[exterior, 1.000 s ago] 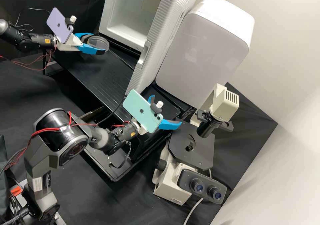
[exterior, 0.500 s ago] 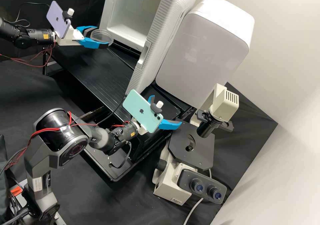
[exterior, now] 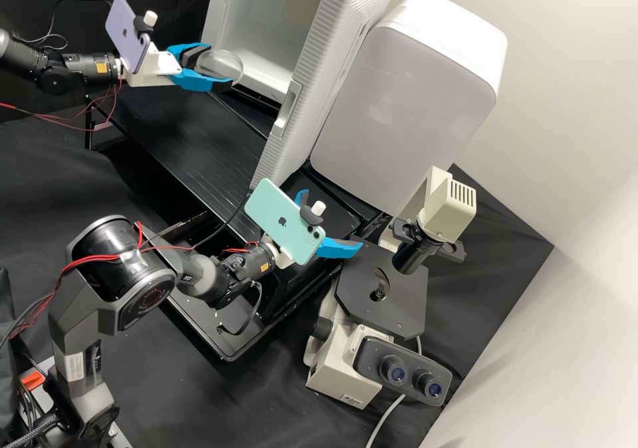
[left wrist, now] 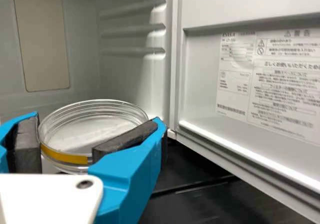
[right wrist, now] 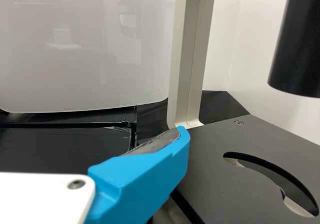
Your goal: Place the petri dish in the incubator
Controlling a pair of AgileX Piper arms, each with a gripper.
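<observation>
A clear petri dish (left wrist: 90, 126) with a yellow band round its side is clamped between the blue fingers of my left gripper (left wrist: 87, 129). In the high view the left gripper (exterior: 216, 70) holds the dish (exterior: 224, 62) level at the mouth of the white incubator (exterior: 266, 29), just before its floor. The incubator door (exterior: 319, 69) stands swung open to the right. My right gripper (exterior: 345, 247) hangs open over the edge of the microscope's black stage (right wrist: 250, 154); one blue finger (right wrist: 165, 144) shows, with nothing against its pad.
A black ribbed tray (exterior: 199, 149) runs from the incubator toward the front. A second white unit (exterior: 412, 96) stands behind the open door. The microscope (exterior: 385, 328), with its dark objective (right wrist: 297, 39), sits at the front right.
My left gripper has carried the dish to the right and slightly up, from beside the incubator to its opening. The right arm has not moved.
</observation>
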